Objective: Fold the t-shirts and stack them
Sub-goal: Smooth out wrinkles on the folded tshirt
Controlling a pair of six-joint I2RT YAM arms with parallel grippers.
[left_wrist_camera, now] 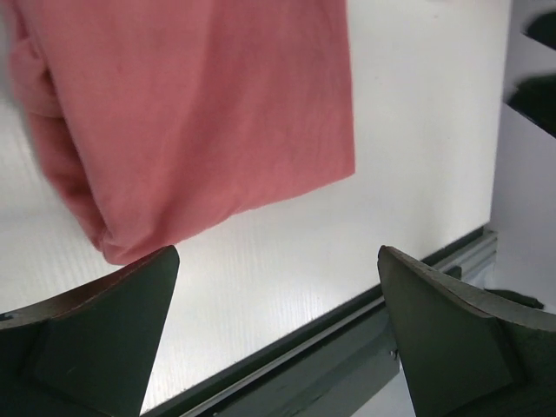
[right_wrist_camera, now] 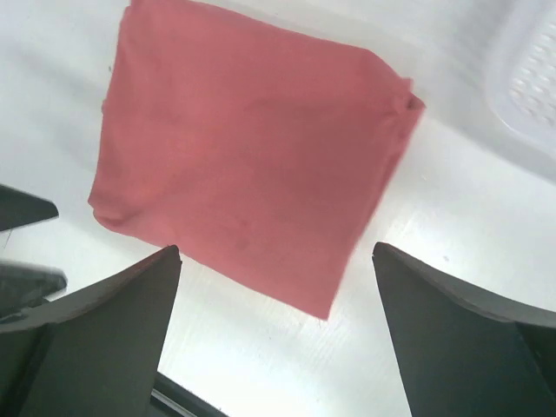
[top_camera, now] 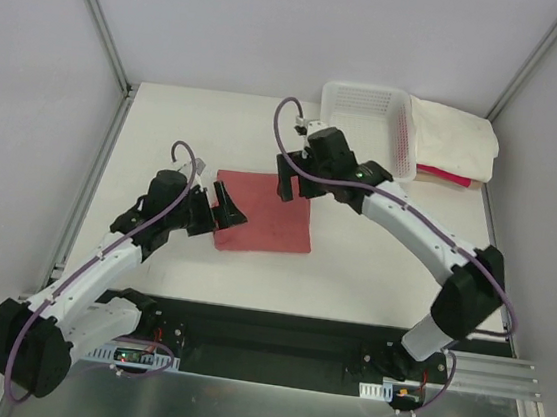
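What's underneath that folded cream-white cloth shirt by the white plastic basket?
A strip of bright pink-red cloth peeks out under the near edge of the cream-white cloth shirt; the rest is covered.

A salmon-red t-shirt (top_camera: 263,212), cream t-shirt (top_camera: 458,138), pink-red t-shirt (top_camera: 448,177), white lattice basket (top_camera: 366,103)

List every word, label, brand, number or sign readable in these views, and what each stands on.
No text can be read.
The folded salmon-red cloth t-shirt, the cream-white cloth t-shirt and the white plastic lattice basket show none.
Any marking on the green circuit board at the left arm's base is too small.
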